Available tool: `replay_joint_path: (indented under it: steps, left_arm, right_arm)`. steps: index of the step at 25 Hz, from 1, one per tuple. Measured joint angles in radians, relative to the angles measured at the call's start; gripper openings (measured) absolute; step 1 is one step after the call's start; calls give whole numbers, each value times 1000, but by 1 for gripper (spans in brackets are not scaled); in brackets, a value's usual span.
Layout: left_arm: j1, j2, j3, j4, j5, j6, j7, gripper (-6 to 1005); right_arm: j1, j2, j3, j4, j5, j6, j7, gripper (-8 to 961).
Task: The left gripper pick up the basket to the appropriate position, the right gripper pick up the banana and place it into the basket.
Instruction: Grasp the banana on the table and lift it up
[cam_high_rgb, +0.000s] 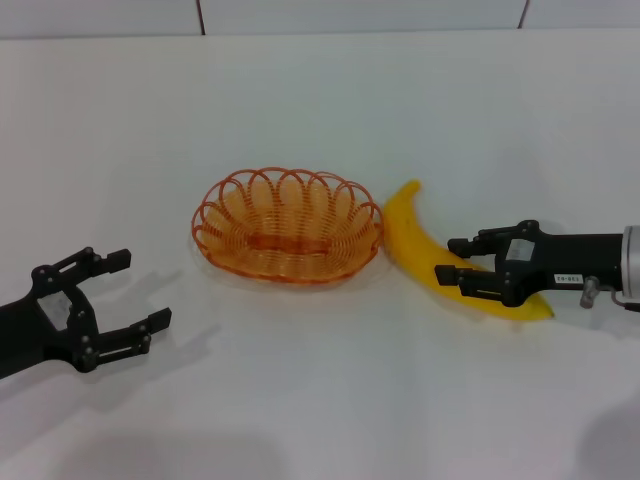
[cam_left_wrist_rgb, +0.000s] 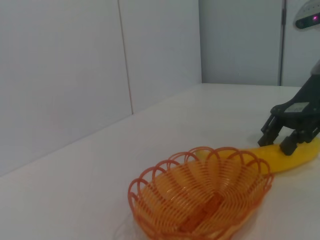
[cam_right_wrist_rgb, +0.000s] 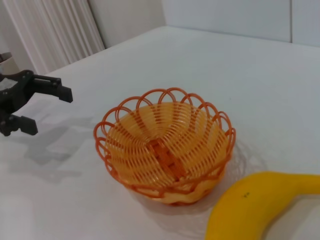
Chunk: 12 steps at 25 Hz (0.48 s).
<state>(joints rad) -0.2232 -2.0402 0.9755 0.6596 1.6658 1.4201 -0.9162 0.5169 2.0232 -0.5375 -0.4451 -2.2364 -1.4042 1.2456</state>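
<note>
The right gripper (cam_high_rgb: 462, 262) is set over the banana (cam_high_rgb: 428, 250), its fingers spread fairly wide, one on the far side of the fruit and one lying across its yellow body; from the left wrist view the fingertips (cam_left_wrist_rgb: 288, 145) appear to rest on or just above the peel, though firm contact cannot be confirmed. Nothing is yet lifted: the banana lies flat on the white table (cam_high_rgb: 320, 400), its tapered end close to the rim of the basket (cam_high_rgb: 288, 226) and its other end in view past the claw.

The step in hand is judged to be the grasp of the banana. It would be done best if the jaws were centred across the fruit's thick middle, lowered until both pads flank the curve, and closed gently, since the smooth plastic-looking skin may slip or roll. A straight lift is advised before any move sideways, so that the basket's scalloped edge is cleared.

The basket sits upright and empty at the table's centre, just beside the banana. The left gripper (cam_high_rgb: 105, 305) is seen well apart from the basket, near the table's left front, its fingers wide open and holding nothing.
</note>
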Motion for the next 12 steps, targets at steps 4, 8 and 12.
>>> replay_joint_path:
  steps: [4,8,12]
  left_arm:
    - [1,0,0,0,0,0,0,878]
    - [2,0,-7,0,0,0,-1,878]
    - [8,1,-21,0,0,14,0,878]
  right_arm:
    - [0,-2,7,-1,2,-1,0,445]
    - [-1,-7,8,-2,26,-8,1,442]
    - [-4,-9,8,-8,52,-12,3,422]
